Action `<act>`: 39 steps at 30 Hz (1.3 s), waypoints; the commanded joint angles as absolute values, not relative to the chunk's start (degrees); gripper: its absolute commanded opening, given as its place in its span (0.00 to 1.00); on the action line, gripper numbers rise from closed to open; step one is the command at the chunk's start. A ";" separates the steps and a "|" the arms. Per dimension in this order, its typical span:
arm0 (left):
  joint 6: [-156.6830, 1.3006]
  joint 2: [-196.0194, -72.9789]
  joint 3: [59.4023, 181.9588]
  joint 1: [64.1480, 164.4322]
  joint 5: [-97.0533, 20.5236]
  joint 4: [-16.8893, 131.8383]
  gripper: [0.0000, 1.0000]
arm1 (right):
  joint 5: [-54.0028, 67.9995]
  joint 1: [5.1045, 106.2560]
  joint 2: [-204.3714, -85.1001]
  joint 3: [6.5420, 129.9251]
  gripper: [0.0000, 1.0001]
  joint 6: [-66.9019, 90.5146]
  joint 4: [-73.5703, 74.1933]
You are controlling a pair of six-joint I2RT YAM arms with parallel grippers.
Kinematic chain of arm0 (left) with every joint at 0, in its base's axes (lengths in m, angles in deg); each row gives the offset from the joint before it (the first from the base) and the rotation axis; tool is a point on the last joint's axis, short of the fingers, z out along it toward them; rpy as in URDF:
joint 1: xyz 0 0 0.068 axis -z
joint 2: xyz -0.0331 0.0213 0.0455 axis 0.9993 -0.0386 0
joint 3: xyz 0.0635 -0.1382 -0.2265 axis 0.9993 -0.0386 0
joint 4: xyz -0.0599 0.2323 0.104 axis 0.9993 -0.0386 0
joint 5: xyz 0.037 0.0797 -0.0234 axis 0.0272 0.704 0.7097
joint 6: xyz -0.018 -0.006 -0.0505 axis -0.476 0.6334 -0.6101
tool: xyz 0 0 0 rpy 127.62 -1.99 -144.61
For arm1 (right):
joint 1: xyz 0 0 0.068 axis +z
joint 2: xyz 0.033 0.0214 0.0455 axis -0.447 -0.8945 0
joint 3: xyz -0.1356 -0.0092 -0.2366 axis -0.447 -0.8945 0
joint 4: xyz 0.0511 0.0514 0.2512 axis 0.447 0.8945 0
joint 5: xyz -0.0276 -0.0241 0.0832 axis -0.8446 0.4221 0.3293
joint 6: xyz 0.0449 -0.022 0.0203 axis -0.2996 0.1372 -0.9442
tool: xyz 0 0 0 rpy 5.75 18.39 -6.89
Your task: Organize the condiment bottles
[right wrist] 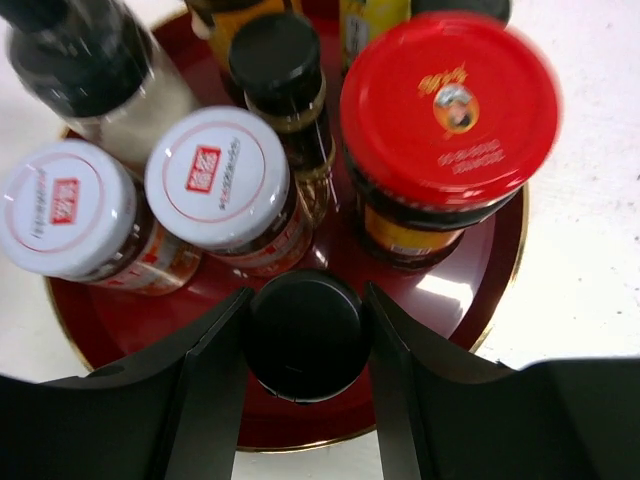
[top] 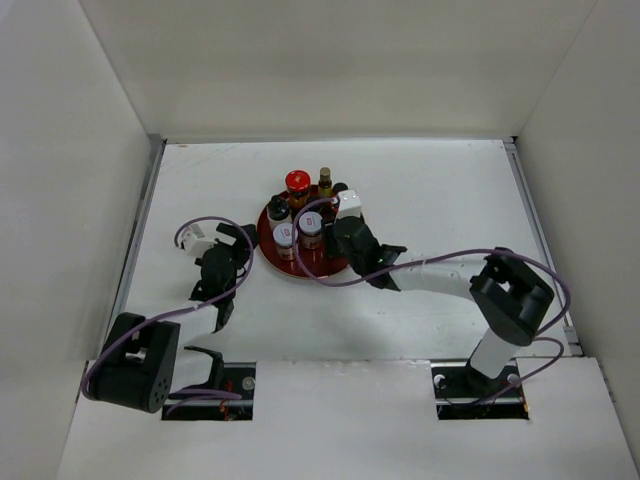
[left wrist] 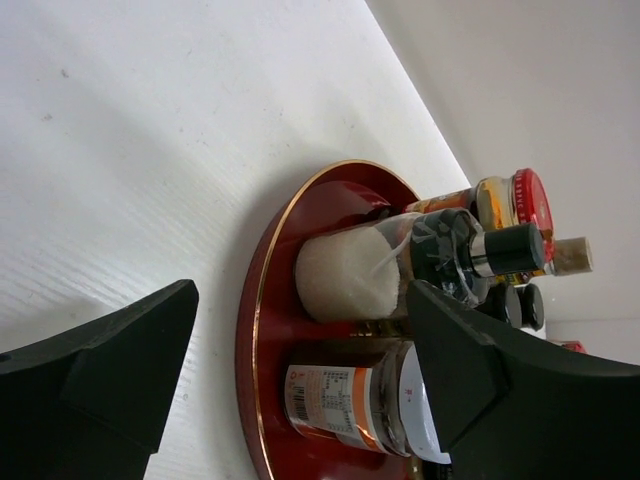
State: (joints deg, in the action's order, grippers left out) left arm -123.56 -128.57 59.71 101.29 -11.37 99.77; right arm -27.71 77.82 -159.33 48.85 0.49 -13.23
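Condiment bottles [top: 311, 228] crowd a round red tray [top: 300, 270] near the middle of the white table [top: 450, 200], seen from above as both of your arms reach in toward them.

Your right gripper [right wrist: 305, 300] is at the tray's right side. Its two black fingers [right wrist: 215, 390] press against either side of a black-capped bottle [right wrist: 305, 340], which stands upright just inside the gold-trimmed rim. The cap fills the gap between the fingers.

Beyond that bottle, in the right wrist view, a large red-capped jar [right wrist: 450, 100] stands on the right. Two white-capped jars [right wrist: 225, 175] stand side by side on the left, and a slim amber bottle [right wrist: 275, 60] with a black cap stands between the two groups. A bottle of white grains [right wrist: 110, 80] under a dark cap stands at the far left of that view.

Your left gripper [left wrist: 300, 300] hangs just beside the tray's left edge, over bare table. Its fingers [left wrist: 100, 380] are spread wide with nothing between them. Its camera looks side-on across the rim at the bottle of white grains and a labelled jar [left wrist: 340, 400], with the red-capped jar and a gold-topped bottle [left wrist: 570, 255] beyond them.

Every bottle you can see stands upright on the tray.
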 commanded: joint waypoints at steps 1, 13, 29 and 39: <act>-122.89 -129.93 60.73 100.67 -11.63 102.13 0.90 | -29.64 79.06 -161.12 51.84 0.43 2.45 -17.60; -123.15 -128.62 61.96 99.52 -10.93 96.78 1.00 | -30.53 80.12 -159.20 50.61 0.84 1.92 -16.89; -119.11 -117.81 63.10 102.68 -8.66 82.55 1.00 | -47.12 80.56 -144.96 36.72 1.00 8.06 -31.30; -118.14 -104.37 64.33 105.76 -9.00 67.43 1.00 | -53.55 76.35 -134.16 30.40 1.00 7.20 -31.31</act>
State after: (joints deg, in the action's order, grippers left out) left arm -119.56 -107.80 61.72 104.68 -9.25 72.67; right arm -49.74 78.10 -138.90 32.02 8.51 -27.97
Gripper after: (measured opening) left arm 0.997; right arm 0.998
